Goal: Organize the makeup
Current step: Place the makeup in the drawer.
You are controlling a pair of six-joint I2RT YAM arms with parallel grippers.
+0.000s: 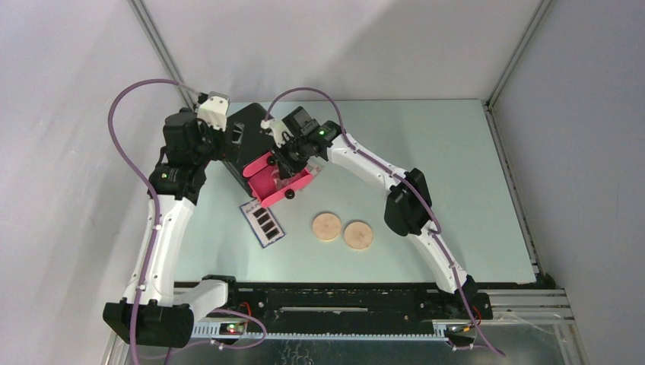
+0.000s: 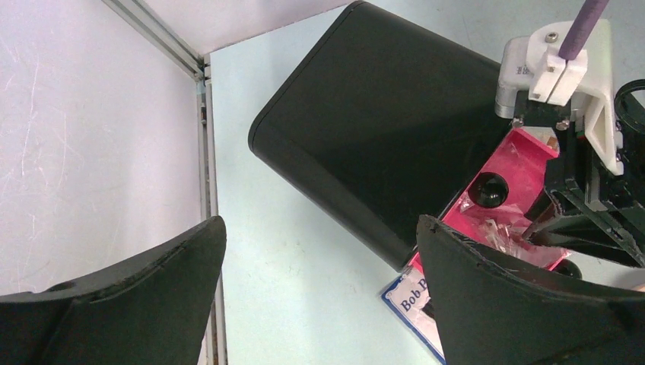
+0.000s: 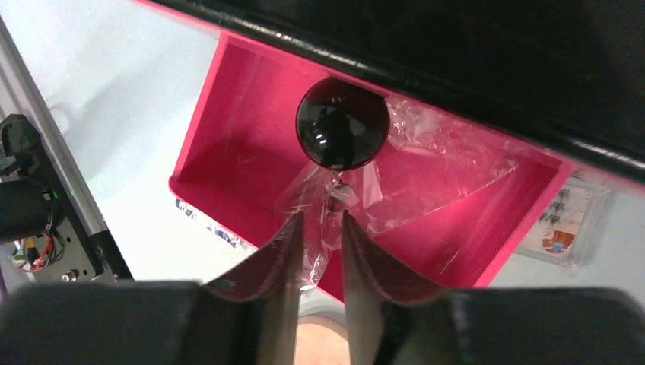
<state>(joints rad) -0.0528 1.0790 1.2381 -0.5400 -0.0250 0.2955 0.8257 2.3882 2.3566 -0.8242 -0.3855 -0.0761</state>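
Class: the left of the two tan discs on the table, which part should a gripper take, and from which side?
Best from straight above, since the left disc lies flat on the table. Pinch its near and far rim: the right disc sits close on its right side.

The drawer box (image 2: 373, 114) is standing at the far left of the table (image 1: 426, 152), with one open drawer (image 3: 228, 129) projecting toward the near edge. A plastic packet (image 3: 426, 163) is lying in that drawer, its edge between the jaws of the right gripper (image 3: 321, 220) hanging above. The palette (image 1: 265, 222) is lying just before the drawer; one disc (image 1: 327, 226) is lying to its right, a second disc (image 1: 357, 235) just beside it.
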